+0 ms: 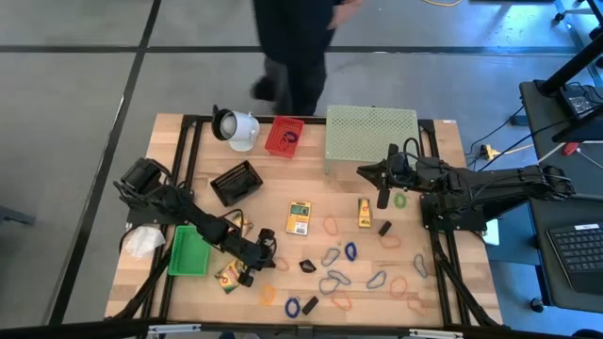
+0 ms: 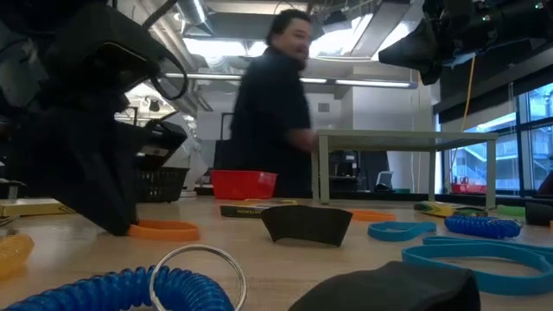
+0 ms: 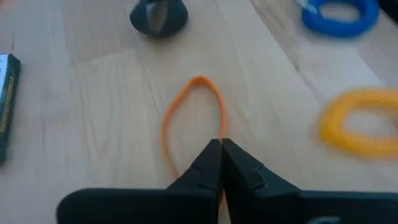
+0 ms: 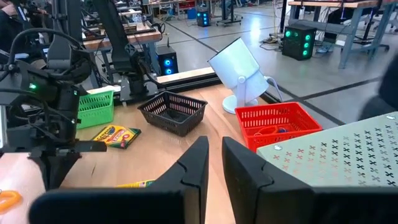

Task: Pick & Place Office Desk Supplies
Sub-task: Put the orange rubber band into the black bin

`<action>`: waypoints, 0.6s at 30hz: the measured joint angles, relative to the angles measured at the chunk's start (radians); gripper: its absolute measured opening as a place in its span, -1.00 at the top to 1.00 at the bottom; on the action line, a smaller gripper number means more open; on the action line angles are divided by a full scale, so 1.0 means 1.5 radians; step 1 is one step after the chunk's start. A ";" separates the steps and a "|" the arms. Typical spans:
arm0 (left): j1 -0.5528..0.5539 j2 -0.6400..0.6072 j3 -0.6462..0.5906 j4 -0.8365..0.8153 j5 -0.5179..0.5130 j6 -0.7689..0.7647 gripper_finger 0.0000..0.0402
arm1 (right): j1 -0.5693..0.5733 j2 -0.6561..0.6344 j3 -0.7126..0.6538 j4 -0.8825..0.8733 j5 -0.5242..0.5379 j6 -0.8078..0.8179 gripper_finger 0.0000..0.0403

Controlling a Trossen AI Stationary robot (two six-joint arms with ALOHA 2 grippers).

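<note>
Left wrist view shows my left gripper (image 3: 221,146) down at the wooden table (image 3: 93,93), its fingers pinched together on one side of an orange rubber band (image 3: 189,118) lying flat on the wood. Around it I see a small black clip (image 3: 158,15), a blue coiled loop (image 3: 341,15), a yellow coiled loop (image 3: 360,121) and the edge of a crayon box (image 3: 6,106), all apart from the band. From overhead, this gripper (image 1: 267,252) sits near the table's front left, beside the green basket (image 1: 187,250). My right gripper (image 1: 383,198) hangs above the table in front of the pale green mesh stand (image 1: 370,132), fingers a narrow gap apart and holding nothing. More loops and oval rubber bands lie scattered across the front. A black basket (image 1: 236,182), a red basket (image 1: 284,137) and a white cup-shaped object (image 1: 236,127) stand along the far side, where a person in dark clothes (image 1: 292,47) stands just behind the table.
</note>
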 joint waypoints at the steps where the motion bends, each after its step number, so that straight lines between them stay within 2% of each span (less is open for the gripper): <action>1: 0.000 -0.009 -0.002 -0.006 -0.001 0.011 0.99 | 0.000 0.000 0.000 0.000 0.000 0.000 0.75; 6: 0.000 -0.079 0.000 0.003 -0.081 0.077 0.99 | 0.000 0.000 0.000 0.004 0.000 0.000 0.75; 11: 0.000 -0.160 -0.001 0.036 -0.221 0.136 0.99 | 0.000 0.000 0.000 0.007 0.000 0.000 0.75; 15: 0.000 -0.213 -0.001 0.108 -0.304 0.173 0.99 | 0.000 0.000 0.000 0.011 0.000 0.000 0.75; 18: 0.000 -0.243 0.000 0.182 -0.331 0.217 0.99 | 0.000 0.000 0.000 0.014 0.000 0.000 0.75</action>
